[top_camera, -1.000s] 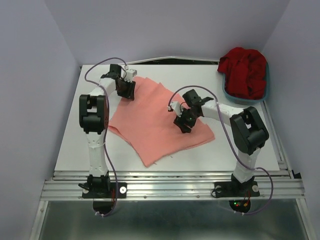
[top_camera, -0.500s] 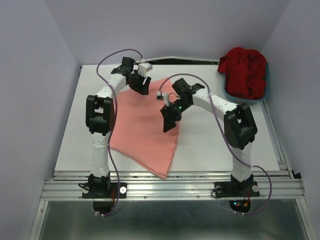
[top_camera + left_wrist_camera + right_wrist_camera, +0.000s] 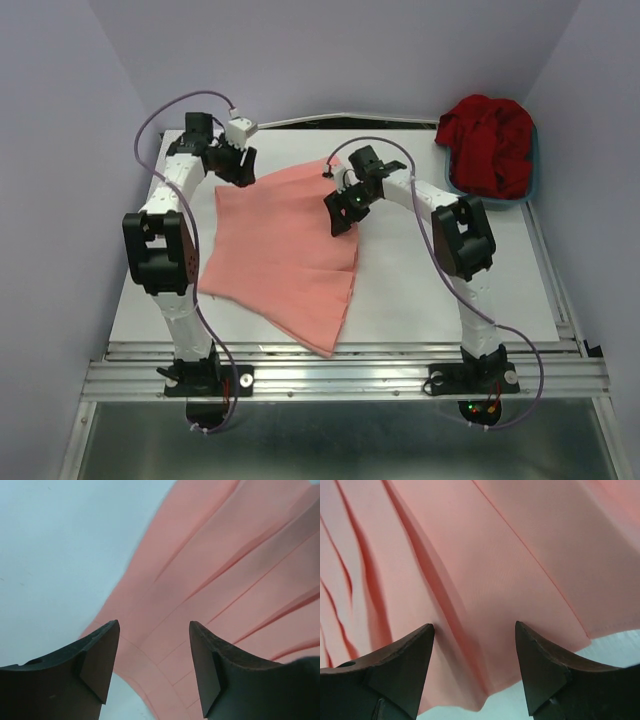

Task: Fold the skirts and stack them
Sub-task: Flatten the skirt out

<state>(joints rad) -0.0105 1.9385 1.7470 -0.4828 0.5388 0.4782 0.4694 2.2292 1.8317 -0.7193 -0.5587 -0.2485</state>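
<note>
Since a second ago the salmon-pink skirt [image 3: 285,260] has been folded right half over left, and the left arm has lifted off. Left gripper [image 3: 240,172] hovers spread and empty at the far-left corner. Right gripper [image 3: 340,218] is spread and empty over the far right edge. The skirt lies mid-table [image 3: 450,290], long axis far-to-near. Both grippers sit at its far end, so the next fold probably runs toward the near hem.

The salmon-pink skirt [image 3: 280,260] lies flat on the table [image 3: 450,290], left of centre. It is narrow at its far end and fans wider toward the near edge, with long pleats running down its length and its near corner coming to a point. Well apart from it, the deep red skirt [image 3: 490,140] sits crumpled in a heap in the teal basin [image 3: 478,198] at the far right corner.
</note>
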